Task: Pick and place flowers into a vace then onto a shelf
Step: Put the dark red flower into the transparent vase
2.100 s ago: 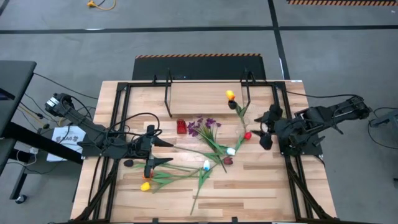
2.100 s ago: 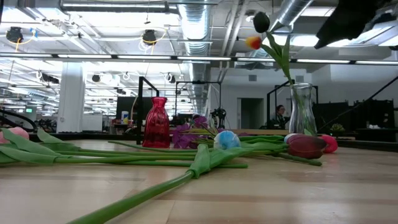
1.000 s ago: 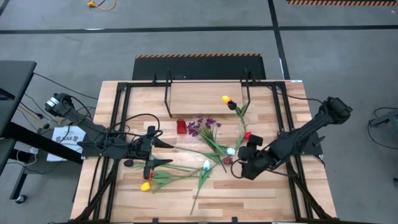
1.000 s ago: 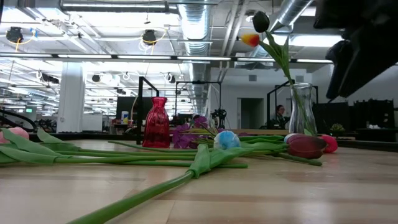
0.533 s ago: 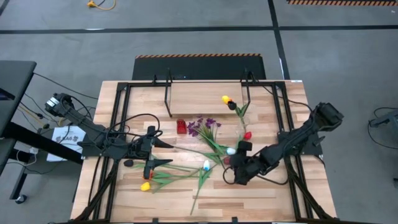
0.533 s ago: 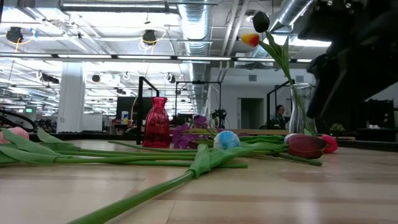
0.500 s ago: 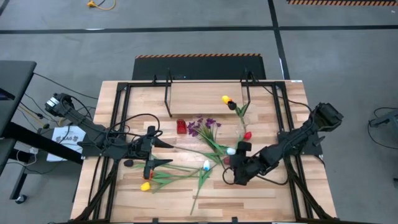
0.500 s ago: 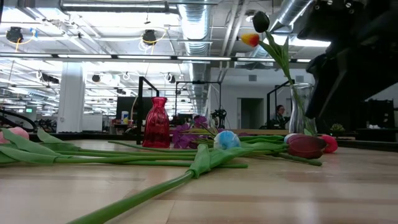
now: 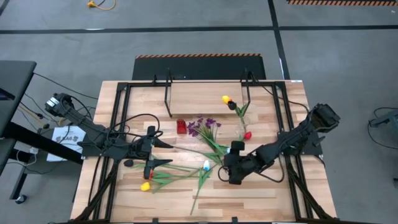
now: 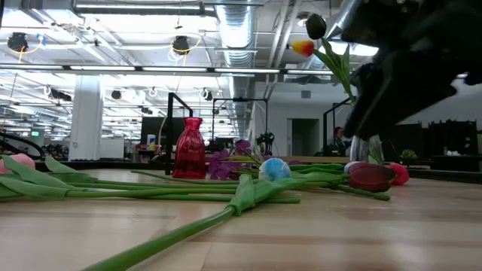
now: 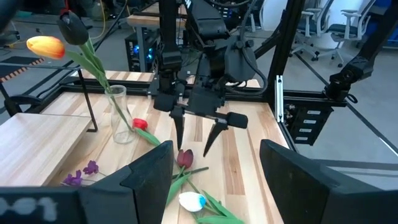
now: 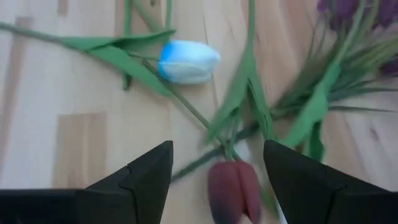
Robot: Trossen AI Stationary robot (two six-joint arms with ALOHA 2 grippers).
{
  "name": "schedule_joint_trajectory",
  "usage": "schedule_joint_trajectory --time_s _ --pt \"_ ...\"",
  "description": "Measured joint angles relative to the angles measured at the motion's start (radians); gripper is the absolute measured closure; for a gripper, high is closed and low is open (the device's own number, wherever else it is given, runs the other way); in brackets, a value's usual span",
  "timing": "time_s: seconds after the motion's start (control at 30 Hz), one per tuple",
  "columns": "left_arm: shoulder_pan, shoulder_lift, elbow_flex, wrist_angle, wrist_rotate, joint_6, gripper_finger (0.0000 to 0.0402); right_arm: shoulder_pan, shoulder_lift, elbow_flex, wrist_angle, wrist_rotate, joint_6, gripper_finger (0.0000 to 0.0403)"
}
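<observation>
A dark maroon tulip (image 12: 234, 183) lies flat on the table among other flowers: a white-blue tulip (image 12: 188, 61), a purple sprig (image 9: 204, 126), a red tulip (image 9: 247, 135) and a yellow tulip (image 9: 145, 185). My right gripper (image 11: 194, 142) hovers open just above the maroon tulip (image 11: 185, 157), pointing steeply down, one finger on either side of the bloom. A clear glass vase (image 11: 120, 115) standing on the table holds an orange tulip (image 11: 45, 45) and a dark one. My left gripper (image 9: 169, 152) waits open at the table's left. The shelf (image 9: 205, 96) stands at the far side.
A small red vase (image 9: 181, 126) stands near the shelf's front edge. Long green stems (image 10: 188, 226) and leaves cross the table's middle and near left. Black frame rails (image 9: 292, 174) run along both table sides. Bare wood lies near the front edge, right of centre.
My right gripper has come down and moved toward the table's left, tipping more steeply and rolling a little, until it stands over the maroon tulip. Its fingers have stayed open. The orange tulip in the vase has shifted a little; the other flowers and the left arm have kept still.
</observation>
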Motion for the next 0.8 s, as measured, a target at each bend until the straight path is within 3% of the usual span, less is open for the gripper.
schedule_joint_trajectory --time_s 0.4,0.8 --pt "0.000 0.000 0.000 0.000 0.000 -0.001 0.0171 -0.026 0.138 0.024 0.022 -0.006 -0.042 0.0159" --pt "0.000 0.000 0.000 -0.007 0.000 -0.008 0.0171 -0.070 0.168 0.039 0.007 -0.030 -0.067 0.0178"
